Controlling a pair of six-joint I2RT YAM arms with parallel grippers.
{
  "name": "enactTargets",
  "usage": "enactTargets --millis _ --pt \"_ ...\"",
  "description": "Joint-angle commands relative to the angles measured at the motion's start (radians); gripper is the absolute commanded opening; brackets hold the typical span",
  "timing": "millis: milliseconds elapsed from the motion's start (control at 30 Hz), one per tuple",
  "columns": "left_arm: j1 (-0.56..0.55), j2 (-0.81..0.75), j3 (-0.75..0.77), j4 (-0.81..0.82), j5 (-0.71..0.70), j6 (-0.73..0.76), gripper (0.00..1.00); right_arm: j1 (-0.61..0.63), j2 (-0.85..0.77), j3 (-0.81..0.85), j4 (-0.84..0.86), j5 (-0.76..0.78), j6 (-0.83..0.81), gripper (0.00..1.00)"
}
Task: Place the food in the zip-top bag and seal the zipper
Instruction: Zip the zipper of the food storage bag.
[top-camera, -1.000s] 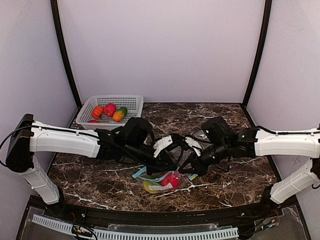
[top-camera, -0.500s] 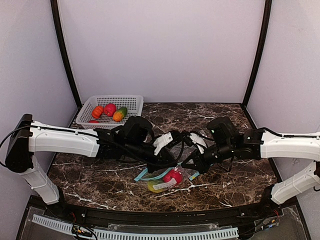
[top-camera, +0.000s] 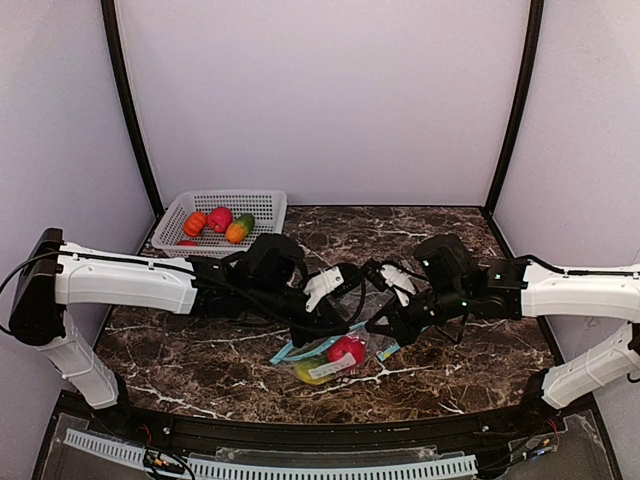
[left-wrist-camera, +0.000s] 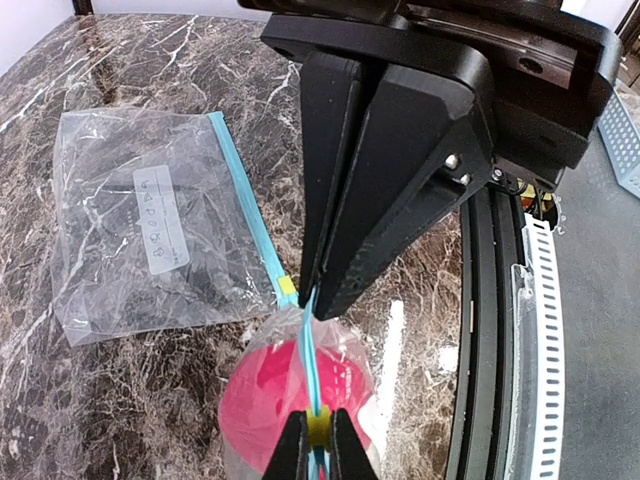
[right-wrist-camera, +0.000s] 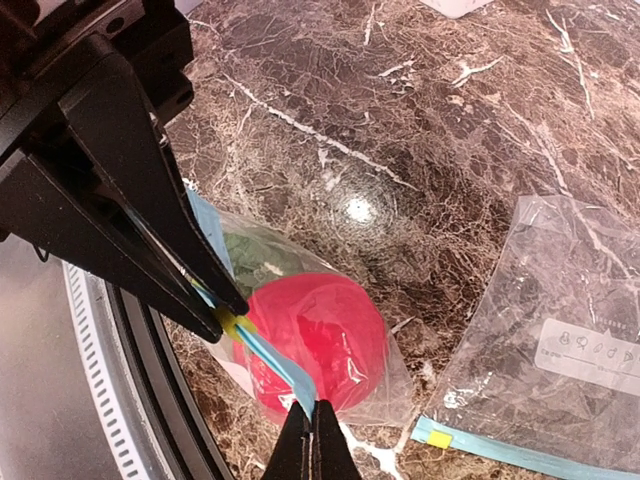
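A zip-top bag (top-camera: 330, 362) hangs low over the marble near the front edge. It holds a red fruit (right-wrist-camera: 322, 335) and a green one (right-wrist-camera: 250, 262). Its blue zipper strip (right-wrist-camera: 270, 362) runs taut between both grippers. My left gripper (left-wrist-camera: 318, 445) is shut on the yellow slider (left-wrist-camera: 318, 428). My right gripper (right-wrist-camera: 312, 440) is shut on the strip a short way along, its black fingers (left-wrist-camera: 385, 190) facing the left ones tip to tip. More food, an orange (top-camera: 195, 223), a red (top-camera: 219, 218) and a green-orange piece (top-camera: 239, 230), lies in the basket.
The white mesh basket (top-camera: 262, 203) stands at the back left corner. A second, empty zip-top bag (left-wrist-camera: 150, 230) lies flat on the marble beside the held one. The black front rail (left-wrist-camera: 490, 330) of the table runs close under the grippers.
The right gripper has drawn slightly right along the zipper strip and the bag has shifted a little right with it. Both grippers have stayed shut.
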Motion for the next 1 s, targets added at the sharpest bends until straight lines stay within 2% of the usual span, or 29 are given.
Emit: enactTargets --millis 0,967 --pt "-0.005 -0.029 -0.011 -0.162 -0.014 0.024 0.01 -0.013 -0.017 0.012 0.007 0.094 0.003 0.00" --pt "0.045 -0.056 -0.026 -0.212 0.020 0.042 0.01 -0.089 -0.011 0.012 -0.018 0.178 0.064 0.00"
